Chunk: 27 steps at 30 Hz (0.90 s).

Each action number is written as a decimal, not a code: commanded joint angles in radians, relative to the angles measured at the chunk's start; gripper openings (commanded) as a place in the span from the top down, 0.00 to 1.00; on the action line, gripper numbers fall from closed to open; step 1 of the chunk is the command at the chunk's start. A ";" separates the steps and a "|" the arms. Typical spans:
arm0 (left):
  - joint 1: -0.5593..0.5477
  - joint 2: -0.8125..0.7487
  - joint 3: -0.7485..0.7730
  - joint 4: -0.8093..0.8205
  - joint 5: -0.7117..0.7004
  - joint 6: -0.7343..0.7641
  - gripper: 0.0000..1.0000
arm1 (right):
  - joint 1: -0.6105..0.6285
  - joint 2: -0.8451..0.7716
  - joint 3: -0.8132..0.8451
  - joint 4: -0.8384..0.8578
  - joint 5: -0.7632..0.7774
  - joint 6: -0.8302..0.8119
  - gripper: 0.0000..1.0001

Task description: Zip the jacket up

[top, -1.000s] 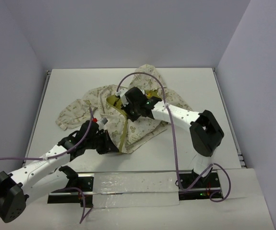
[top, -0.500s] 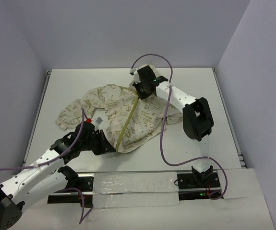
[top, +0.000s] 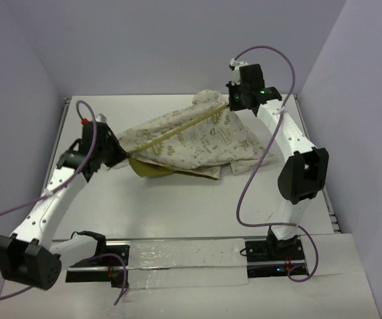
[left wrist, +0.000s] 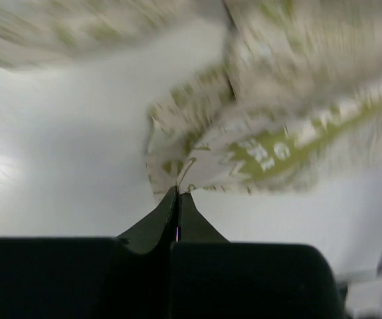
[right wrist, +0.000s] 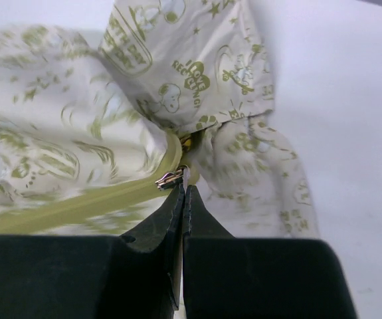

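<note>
Rumpled cream jacket, taut olive zipper

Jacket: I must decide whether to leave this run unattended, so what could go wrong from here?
1. The right gripper pinches only the small zipper pull at its fingertips; it could slip off.
2. The left gripper clamps just a hem corner of the taut jacket, which might pull free.
3. Fabric bunched beside the pull might snag.

A matte white table with thin metal rails along its side edges sits enclosed by a plain pale-lavender back wall, left wall and right wall, all lit by soft, even light that casts only faint shadows.
</note>
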<state>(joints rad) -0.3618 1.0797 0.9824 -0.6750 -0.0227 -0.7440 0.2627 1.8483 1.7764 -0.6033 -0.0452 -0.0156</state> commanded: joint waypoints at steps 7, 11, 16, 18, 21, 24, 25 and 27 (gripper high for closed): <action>0.348 0.323 0.915 -0.058 -0.046 0.233 1.00 | -0.057 -0.272 0.109 0.014 0.017 0.046 1.00; 0.351 0.415 1.096 -0.098 -0.010 0.244 1.00 | -0.057 -0.324 0.085 0.027 0.023 0.055 1.00; 0.378 0.415 1.036 -0.105 -0.024 0.279 1.00 | -0.059 -0.351 0.048 0.026 0.085 0.036 1.00; 0.394 0.379 0.962 -0.076 -0.027 0.279 1.00 | -0.059 -0.352 0.034 0.019 0.078 0.034 1.00; 0.420 0.311 0.723 -0.007 -0.074 0.274 1.00 | -0.059 -0.375 -0.114 0.061 -0.032 0.088 1.00; 0.470 0.268 0.510 0.056 -0.076 0.266 1.00 | -0.052 -0.395 -0.369 0.175 -0.114 0.142 1.00; 0.487 0.259 0.432 0.082 -0.076 0.265 1.00 | -0.050 -0.393 -0.458 0.218 -0.120 0.156 1.00; 0.505 0.259 0.358 0.089 -0.091 0.268 1.00 | -0.050 -0.380 -0.504 0.247 -0.099 0.164 1.00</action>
<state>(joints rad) 0.0576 1.3866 1.4858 -0.6682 0.0189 -0.4964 0.2355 1.4571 1.4415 -0.4345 -0.1822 0.1045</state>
